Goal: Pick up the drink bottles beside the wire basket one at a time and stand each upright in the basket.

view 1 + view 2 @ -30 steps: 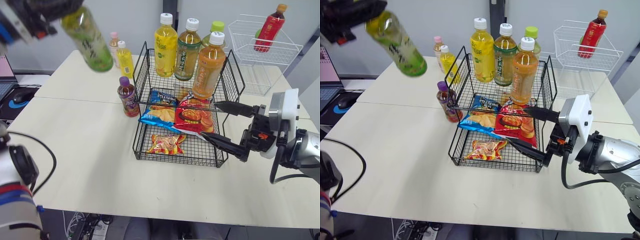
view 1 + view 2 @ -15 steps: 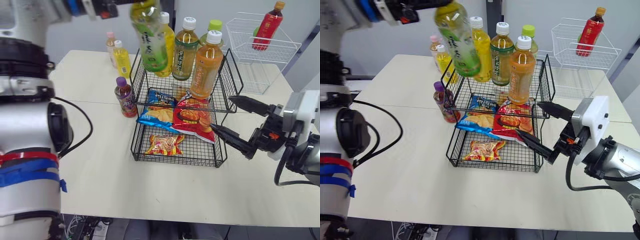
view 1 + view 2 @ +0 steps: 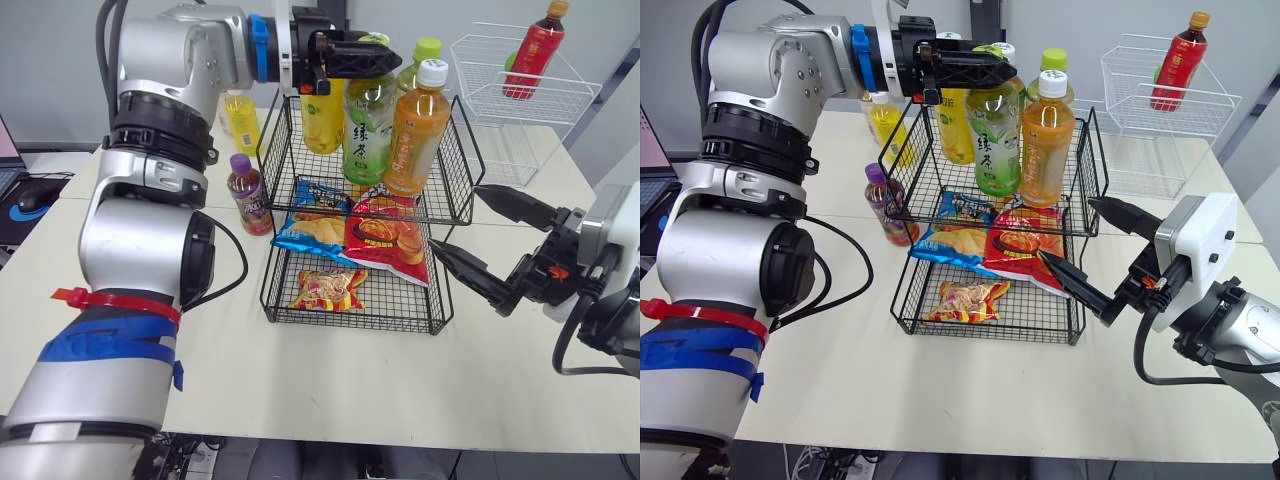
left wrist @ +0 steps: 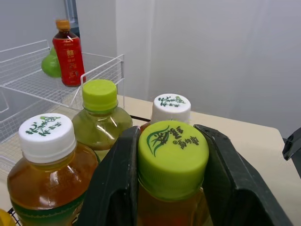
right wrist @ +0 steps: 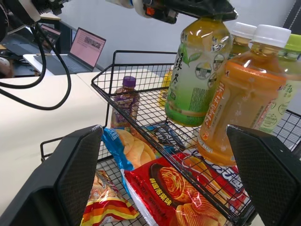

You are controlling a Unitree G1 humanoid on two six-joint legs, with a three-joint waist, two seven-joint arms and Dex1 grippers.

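My left gripper is shut on the lime-green cap of a green tea bottle. The bottle hangs upright in the upper tier of the black wire basket, between a yellow bottle and an orange bottle; I cannot tell whether its base rests on the mesh. Two more tea bottles stand behind. Left of the basket on the table stand a purple bottle and a small yellow bottle. My right gripper is open just right of the basket, holding nothing.
Snack bags lie in the basket's lower tiers. A white wire basket with a red bottle stands at the back right. A mouse lies on a desk at the far left.
My left arm has swung the green tea bottle from the far left to over the basket, turned it upright and lowered it into the upper tier. The right gripper has hardly moved.
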